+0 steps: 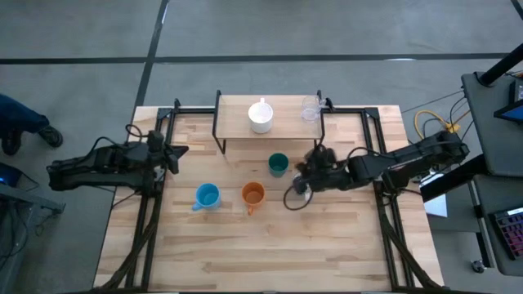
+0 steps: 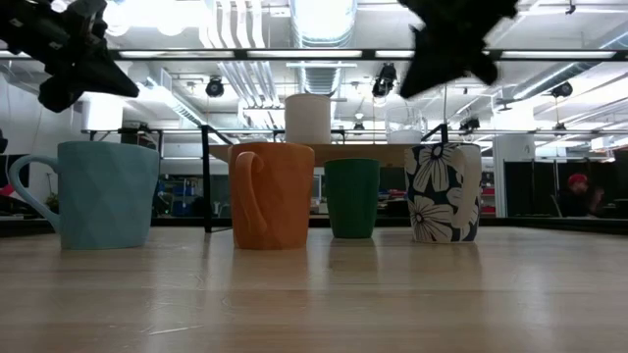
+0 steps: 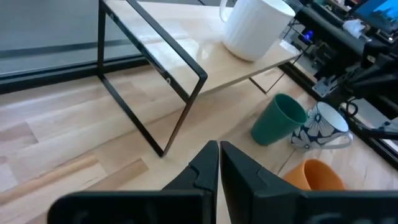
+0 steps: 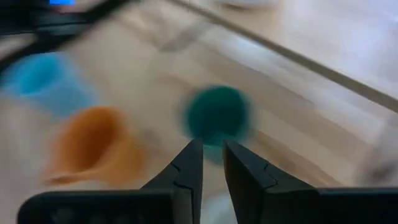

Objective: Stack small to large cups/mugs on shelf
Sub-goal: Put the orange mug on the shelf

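Observation:
The light-wood shelf [image 1: 237, 126] stands at the table's far middle. It carries a white ribbed mug [image 1: 260, 117] and a clear glass [image 1: 310, 109]. On the tabletop in front of it stand a light blue mug [image 1: 207, 196], an orange mug [image 1: 253, 194], a dark teal cup [image 1: 278, 164] and a white mug with dark flowers [image 2: 444, 192]. My right gripper [image 1: 304, 173] hovers high above the flowered mug, just right of the teal cup [image 4: 217, 115]; its fingers are empty and stand a narrow gap apart. My left gripper [image 1: 181, 151] is shut and empty, left of the shelf.
Black metal frame rails [image 1: 384, 188] run along the table's left, right and far sides. The near half of the tabletop [image 1: 261, 253] is bare wood. A person's foot [image 1: 33, 131] shows on the floor at far left.

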